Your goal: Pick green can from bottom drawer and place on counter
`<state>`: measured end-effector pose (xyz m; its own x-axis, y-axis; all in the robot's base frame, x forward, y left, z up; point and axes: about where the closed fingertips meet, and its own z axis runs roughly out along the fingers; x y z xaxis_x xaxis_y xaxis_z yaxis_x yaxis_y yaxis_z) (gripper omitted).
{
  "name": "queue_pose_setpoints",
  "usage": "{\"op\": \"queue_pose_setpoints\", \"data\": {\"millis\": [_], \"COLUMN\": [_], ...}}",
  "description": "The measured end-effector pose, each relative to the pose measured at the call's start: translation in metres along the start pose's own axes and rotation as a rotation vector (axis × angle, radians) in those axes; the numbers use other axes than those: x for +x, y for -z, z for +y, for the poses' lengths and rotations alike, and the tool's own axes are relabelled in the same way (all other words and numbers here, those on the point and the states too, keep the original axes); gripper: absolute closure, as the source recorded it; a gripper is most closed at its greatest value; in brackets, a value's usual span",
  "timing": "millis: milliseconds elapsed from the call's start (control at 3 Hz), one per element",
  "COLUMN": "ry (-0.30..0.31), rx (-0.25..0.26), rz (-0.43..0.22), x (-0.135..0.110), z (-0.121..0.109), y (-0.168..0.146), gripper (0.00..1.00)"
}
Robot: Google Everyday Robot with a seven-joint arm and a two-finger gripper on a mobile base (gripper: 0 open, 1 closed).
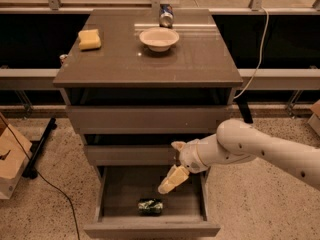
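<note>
The green can [150,206] lies on its side in the open bottom drawer [150,228], near the drawer's front. My gripper [169,182] hangs over the drawer, above and slightly right of the can, apart from it, its yellowish fingers pointing down to the left. It holds nothing that I can see. The counter [200,59] is the glossy grey-brown top of the cabinet, above the two shut upper drawers.
On the counter stand a white bowl [159,38], a yellow sponge [89,39] at the left and a blue-and-silver can [166,16] at the back edge. A cardboard box [10,159] and a black cable lie on the floor to the left.
</note>
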<state>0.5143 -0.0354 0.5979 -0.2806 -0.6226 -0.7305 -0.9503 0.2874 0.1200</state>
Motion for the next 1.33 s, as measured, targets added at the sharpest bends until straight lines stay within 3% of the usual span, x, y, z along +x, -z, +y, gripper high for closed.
{"op": "queue_pose_setpoints", "data": {"millis": [667, 1000, 1333], "ry": [0.005, -0.063, -0.063], "rx": [-0.007, -0.029, -0.028], "rz": [-0.092, -0.140, -0.140], "x": [0.047, 0.099, 0.099], "z": [-0.025, -0.034, -0.034], "y": [-0.072, -0.115, -0.115], "gripper": [0.00, 0.00, 0.00]}}
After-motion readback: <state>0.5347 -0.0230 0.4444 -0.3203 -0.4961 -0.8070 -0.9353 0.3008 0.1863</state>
